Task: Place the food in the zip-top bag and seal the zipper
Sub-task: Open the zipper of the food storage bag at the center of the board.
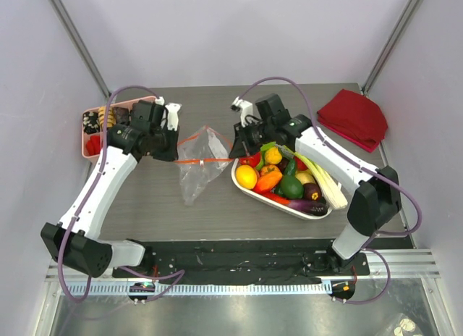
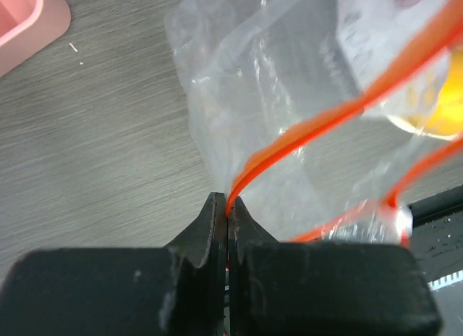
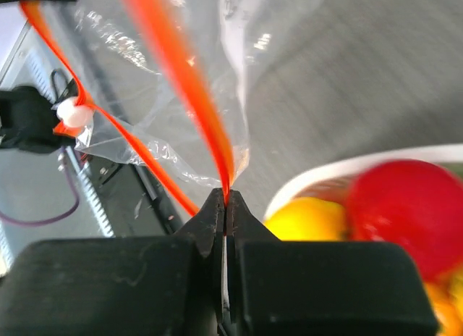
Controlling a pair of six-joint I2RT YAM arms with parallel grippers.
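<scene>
- Our left pincer (image 2: 227, 206) is closed. Its two black fingertips press together on the zipper (image 2: 304, 133) at the left end of the bag's mouth.
- Our right pincer (image 3: 224, 200) is closed as well and nips the same red-orange strip at its right end.
- The zip-top bag (image 1: 199, 173) is stretched between the two pincers over the middle of the desk (image 1: 145, 206). Its clear, crinkled body trails toward the near edge. We cannot tell whether its lower part rests on the wood.
- The mouth stands apart. One run of the strip bows toward the far side, and the other runs almost straight from pincer to pincer.
- A small white tab (image 1: 187, 162) sits on the nearer run, about midway between the pincers.
- The food (image 1: 269, 178) lies heaped in the white basket (image 1: 318, 216), just to the right of the bag and under our right arm. We see yellow, orange, red, green and dark purple pieces there.
- In the right wrist view, a yellow fruit (image 3: 311, 220) and a red one (image 3: 405, 206) show blurred inside the basket rim, just beyond the fingertips.
- A long white-and-green leek (image 1: 324, 178) lies along the basket's right side.
- A pink tray (image 1: 90, 149) sits at the desk's left edge behind our left arm, and it holds small dark and red pieces.
- A folded red cloth (image 1: 354, 117) lies in the far right corner, well apart from the bag.
</scene>
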